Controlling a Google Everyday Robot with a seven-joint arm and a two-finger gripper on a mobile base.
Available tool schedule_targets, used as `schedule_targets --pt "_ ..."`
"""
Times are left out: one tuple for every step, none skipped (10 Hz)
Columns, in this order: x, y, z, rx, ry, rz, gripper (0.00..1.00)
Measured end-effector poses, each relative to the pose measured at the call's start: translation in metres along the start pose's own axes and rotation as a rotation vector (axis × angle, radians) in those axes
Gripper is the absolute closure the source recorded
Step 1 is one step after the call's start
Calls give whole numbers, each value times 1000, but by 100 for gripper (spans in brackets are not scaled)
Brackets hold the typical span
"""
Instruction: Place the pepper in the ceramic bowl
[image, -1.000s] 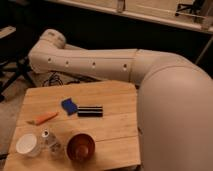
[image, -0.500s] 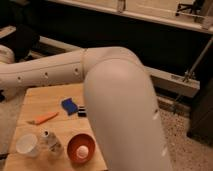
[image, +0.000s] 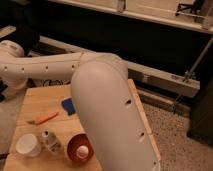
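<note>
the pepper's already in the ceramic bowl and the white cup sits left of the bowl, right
Not quite. The camera view shows the pepper lying on the wooden table, apart from the ceramic bowl, not in it. The white cup does sit left of the bowl. The gripper is out of view; only the arm shows.
</note>
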Motion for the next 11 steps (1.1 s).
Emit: schedule_targets --pt "-2 12 4 2 14 -9 21" --pt "-4 17 8 -5 26 -23 20" --pt "-9 22 15 -21 39 -48 20" --pt "-16 21 26 -32 51 -79 20" --pt "-21 20 32 -35 58 -92 20" --pt "-29 21 39 -36 64 -104 20" --pt "-37 22 45 -35 67 -110 20" --pt "-45 24 52 -32 65 -112 20" --pt "-54 27 58 -29 60 -111 20" --pt "-62 29 65 -28 51 -120 20" --pt "-73 31 72 -31 35 -145 20"
